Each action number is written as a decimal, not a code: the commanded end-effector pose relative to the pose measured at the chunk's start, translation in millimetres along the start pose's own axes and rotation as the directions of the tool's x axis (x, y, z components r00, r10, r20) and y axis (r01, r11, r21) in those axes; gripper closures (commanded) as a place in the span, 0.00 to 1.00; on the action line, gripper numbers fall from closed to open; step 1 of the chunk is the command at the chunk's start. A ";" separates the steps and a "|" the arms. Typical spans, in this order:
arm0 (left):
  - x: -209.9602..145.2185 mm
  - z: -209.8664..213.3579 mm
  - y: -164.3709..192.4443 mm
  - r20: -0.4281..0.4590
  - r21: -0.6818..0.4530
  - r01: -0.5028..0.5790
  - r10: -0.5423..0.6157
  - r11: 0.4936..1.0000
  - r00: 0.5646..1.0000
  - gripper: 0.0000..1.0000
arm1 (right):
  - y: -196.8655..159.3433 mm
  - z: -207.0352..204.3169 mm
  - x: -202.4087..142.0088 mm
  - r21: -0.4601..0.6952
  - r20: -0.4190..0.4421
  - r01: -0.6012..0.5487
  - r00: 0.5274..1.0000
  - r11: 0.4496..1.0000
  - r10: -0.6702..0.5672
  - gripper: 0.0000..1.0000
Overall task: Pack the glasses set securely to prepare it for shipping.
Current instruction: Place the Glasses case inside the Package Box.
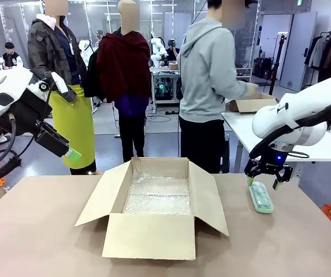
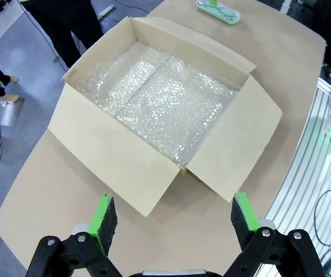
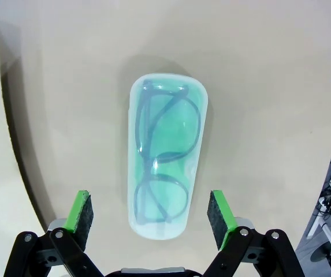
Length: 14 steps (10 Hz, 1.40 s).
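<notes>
The mint green glasses case (image 1: 261, 197) lies flat on the table at the right, a spectacles outline showing through its lid (image 3: 166, 153). My right gripper (image 1: 263, 180) hovers open just above its far end; in the right wrist view the gripper (image 3: 151, 210) straddles the case's near end without touching. My left gripper (image 1: 71, 154) hangs open and empty, high at the left, and in its wrist view the gripper (image 2: 174, 215) looks down on the open cardboard box (image 2: 159, 101). The green case (image 2: 218, 11) shows beyond the box. The pale pink case is out of view.
The open cardboard box (image 1: 156, 199), lined with bubble wrap (image 1: 157, 193), stands mid-table with its flaps spread outward. People stand beyond the far edge; one works at a white table (image 1: 252, 130) with another box (image 1: 252, 105).
</notes>
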State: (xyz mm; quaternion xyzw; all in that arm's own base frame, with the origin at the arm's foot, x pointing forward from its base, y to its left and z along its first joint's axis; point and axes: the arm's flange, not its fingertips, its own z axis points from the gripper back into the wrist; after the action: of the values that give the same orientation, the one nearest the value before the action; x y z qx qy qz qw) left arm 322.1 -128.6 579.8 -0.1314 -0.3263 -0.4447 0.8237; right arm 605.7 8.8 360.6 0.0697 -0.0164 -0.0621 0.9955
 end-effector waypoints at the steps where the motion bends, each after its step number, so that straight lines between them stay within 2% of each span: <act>1: 1.7 1.3 0.7 0.007 0.008 0.003 -0.004 1.000 1.000 0.00 | 2.0 -5.2 9.8 -0.011 -0.035 0.048 0.998 0.999 -0.048 0.00; 9: 1.7 1.3 0.7 0.007 0.008 0.003 -0.004 1.000 1.000 0.00 | -4.6 -50.8 31.6 -0.047 -0.100 0.092 0.990 0.995 -0.096 0.00; 14: 1.7 1.3 0.7 0.007 0.008 0.003 -0.004 1.000 1.000 0.00 | 0.7 -49.6 29.3 -0.088 -0.111 0.081 0.990 0.993 -0.091 0.49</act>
State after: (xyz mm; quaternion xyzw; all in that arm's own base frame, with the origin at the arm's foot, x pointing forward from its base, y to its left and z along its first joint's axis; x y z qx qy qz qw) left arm 322.1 -128.6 579.9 -0.1313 -0.3263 -0.4446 0.8237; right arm 635.8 4.5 312.6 0.0500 0.0385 -0.0903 0.9939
